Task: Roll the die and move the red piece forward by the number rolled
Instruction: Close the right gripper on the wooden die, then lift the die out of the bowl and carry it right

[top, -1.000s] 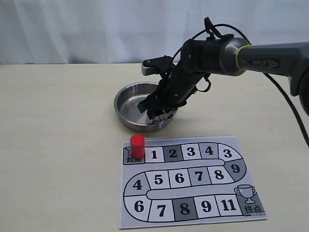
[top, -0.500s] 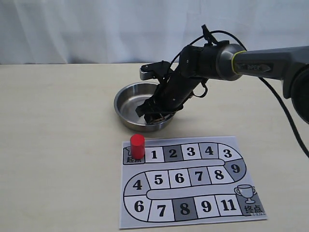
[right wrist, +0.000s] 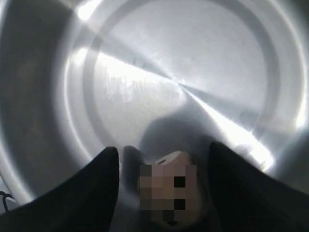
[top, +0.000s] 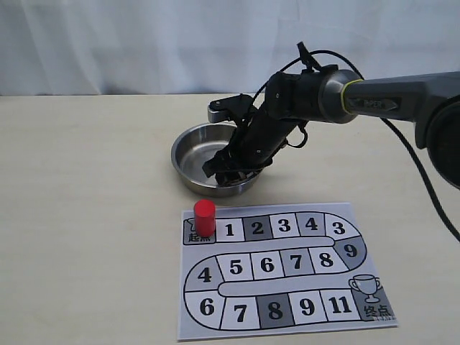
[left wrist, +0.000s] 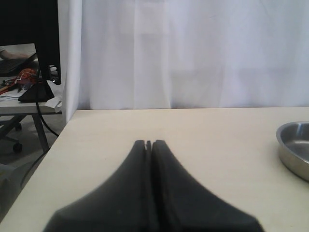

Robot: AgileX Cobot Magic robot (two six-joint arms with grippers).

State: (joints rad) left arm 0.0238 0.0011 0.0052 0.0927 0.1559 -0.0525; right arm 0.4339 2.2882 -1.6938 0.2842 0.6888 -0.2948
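Die (right wrist: 169,186) is lying on the floor of the steel bowl (right wrist: 48,96), directly between the fingers of the right gripper (right wrist: 163,151). The jaws are spread, one finger on each side, and a gap is showing on both sides, so nothing is being gripped yet.

Handling judgement: small wooden cube, light, rigid, not fragile. It is likely to skid on the polished steel, so two opposite flat faces should be pinched squarely, not the corners.

Red piece (top: 205,217) is standing upright on the start square of the board (top: 287,302), nearer the camera than the gripper.

Left gripper (left wrist: 148,145) is hovering over bare table with its fingers pressed together.

Against 1.0 s ago: the right gripper is sitting lower in the bowl, and in the exterior view it is now covering the die. The red piece is unmoved.
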